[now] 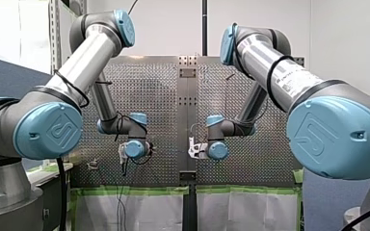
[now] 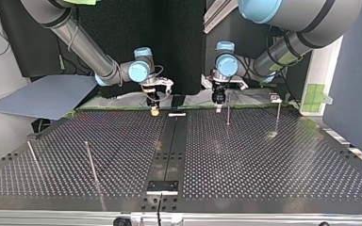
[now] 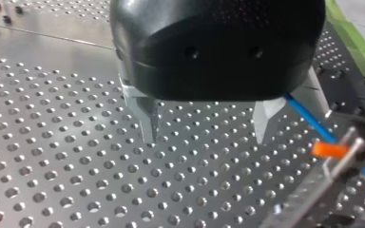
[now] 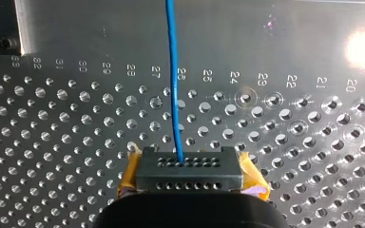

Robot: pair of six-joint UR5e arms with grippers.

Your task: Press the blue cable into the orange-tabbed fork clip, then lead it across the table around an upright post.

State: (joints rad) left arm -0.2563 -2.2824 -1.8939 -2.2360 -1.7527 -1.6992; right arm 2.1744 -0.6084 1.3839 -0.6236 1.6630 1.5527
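In the right wrist view the blue cable point(image 4: 173, 85) runs straight ahead from my right gripper point(image 4: 180, 166), which is shut on it between yellow pads point(image 4: 254, 180). In the left wrist view my left gripper point(image 3: 208, 128) hangs open over the perforated plate, with nothing between its metal fingers point(image 3: 149, 121). The blue cable point(image 3: 309, 116) passes just outside one finger and reaches the orange-tabbed fork clip point(image 3: 332, 151) beside the gripper. In the top view my right gripper point(image 2: 154, 107) is left of centre and my left gripper point(image 2: 220, 99) right of centre, both at the table's far edge.
Thin upright posts stand on the table in the top view: two point(image 2: 228, 109) point(image 2: 278, 115) on the right half near my left gripper, two point(image 2: 90, 162) point(image 2: 32, 154) on the left half nearer the camera. A small white piece point(image 2: 176, 114) lies on the centre strip.
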